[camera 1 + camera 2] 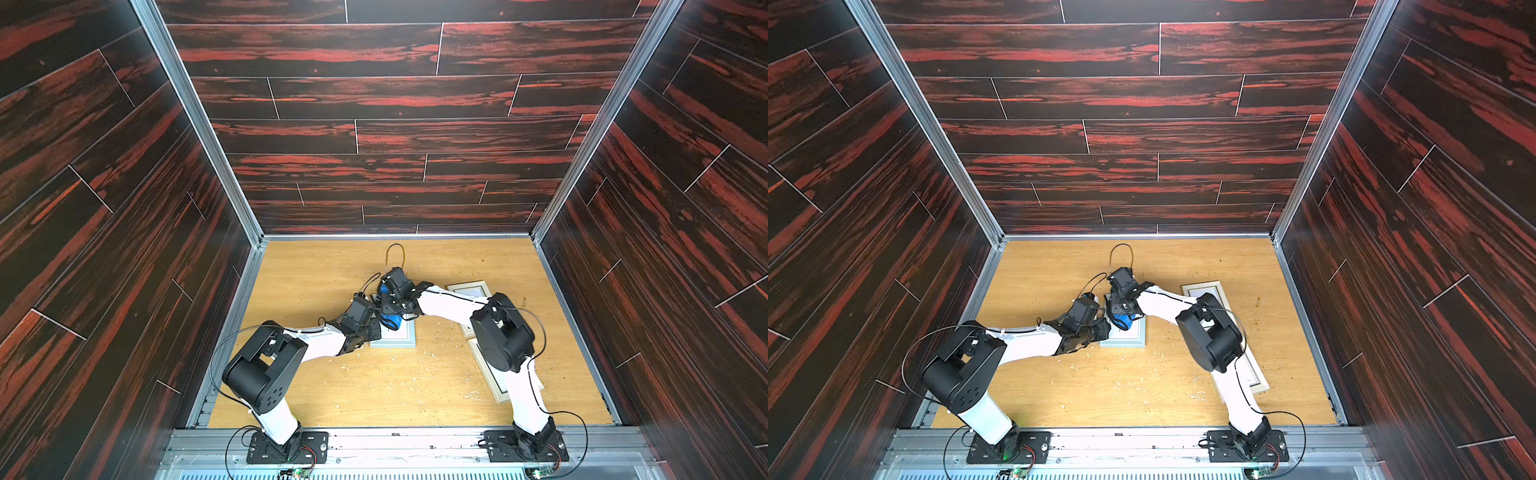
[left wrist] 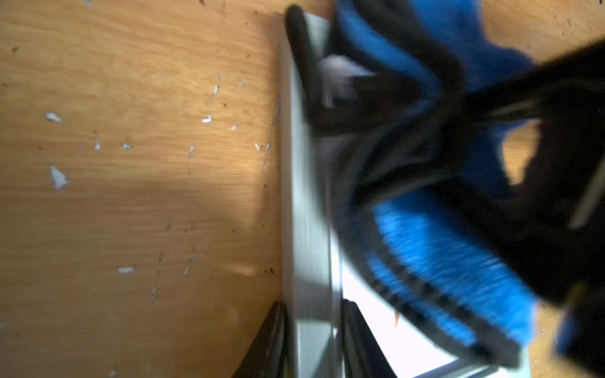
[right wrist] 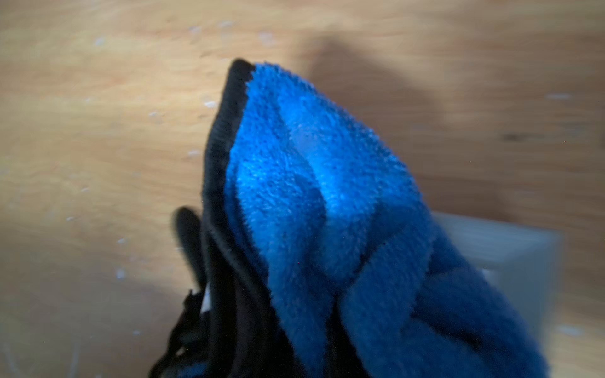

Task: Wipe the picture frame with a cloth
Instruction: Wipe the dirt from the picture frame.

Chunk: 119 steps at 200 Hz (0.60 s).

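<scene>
Wiping in hand: right gripper (image 1: 390, 309), jaws closed on the blue cloth (image 1: 391, 321), holds it on the pale picture frame (image 1: 395, 340) at lower centre in both top views, left gripper (image 2: 314, 340) jaws clamping its rail (image 2: 307, 229); next likely needs a sweep over uncovered glass (image 2: 393, 343).

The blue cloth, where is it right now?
In both top views the cloth is near the middle of the table, bunched in the right gripper over the pale picture frame.
</scene>
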Tool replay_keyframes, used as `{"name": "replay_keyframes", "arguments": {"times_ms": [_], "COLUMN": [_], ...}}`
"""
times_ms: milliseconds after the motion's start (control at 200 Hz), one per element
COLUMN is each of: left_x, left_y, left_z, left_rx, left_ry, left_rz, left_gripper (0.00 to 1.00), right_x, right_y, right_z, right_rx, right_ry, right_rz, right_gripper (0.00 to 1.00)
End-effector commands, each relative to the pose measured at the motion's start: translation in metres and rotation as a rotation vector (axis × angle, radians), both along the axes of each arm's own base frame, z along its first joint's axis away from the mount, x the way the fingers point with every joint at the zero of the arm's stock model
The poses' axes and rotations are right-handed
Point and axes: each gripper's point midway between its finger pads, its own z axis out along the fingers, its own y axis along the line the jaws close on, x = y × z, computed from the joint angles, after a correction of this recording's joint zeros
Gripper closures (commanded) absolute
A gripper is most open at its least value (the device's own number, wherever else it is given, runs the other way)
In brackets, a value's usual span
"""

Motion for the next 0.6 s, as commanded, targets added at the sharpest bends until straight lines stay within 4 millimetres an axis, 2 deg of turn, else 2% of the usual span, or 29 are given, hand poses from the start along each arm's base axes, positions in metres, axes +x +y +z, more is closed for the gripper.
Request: {"name": "replay_keyframes", "arguments": {"times_ms": [0, 155, 235, 311, 416, 456, 546, 591], "left_x": [-0.080, -0.077, -0.077, -0.076, -0.077, -0.077, -0.074, -0.071], "left_y": [0.050, 0.047, 0.049, 0.050, 0.051, 0.051, 0.053, 0.055], "left_z": [-0.076, -0.074, -0.073, -0.072, -0.073, -0.073, -0.070, -0.067], "left_rx": [0.197, 0.196, 0.201, 0.208, 0.212, 0.211, 0.234, 0.257], "left_ry": [0.358, 0.362, 0.356, 0.353, 0.354, 0.352, 0.349, 0.342], "left_rz": [0.022, 0.020, 0.024, 0.026, 0.030, 0.033, 0.030, 0.027], "left_gripper": [0.78, 0.78, 0.78, 0.78, 0.78, 0.78, 0.78, 0.78], "right_x": [-0.009, -0.021, -0.023, -0.017, -0.005, -0.005, -0.020, -0.038], "right_y": [-0.027, 0.025, 0.037, 0.024, -0.015, -0.024, -0.030, -0.029], "right_z": [-0.024, -0.021, -0.023, -0.025, -0.024, -0.020, -0.012, -0.014], "right_rx": [-0.078, -0.039, -0.030, -0.073, -0.115, -0.107, -0.124, -0.138], "right_ry": [0.072, 0.069, 0.080, 0.077, 0.074, 0.071, 0.058, 0.070], "right_rz": [-0.020, 0.060, 0.083, 0.056, -0.008, -0.006, 0.033, 0.071], "right_gripper": [1.00, 1.00, 1.00, 1.00, 1.00, 1.00, 1.00, 1.00]}}
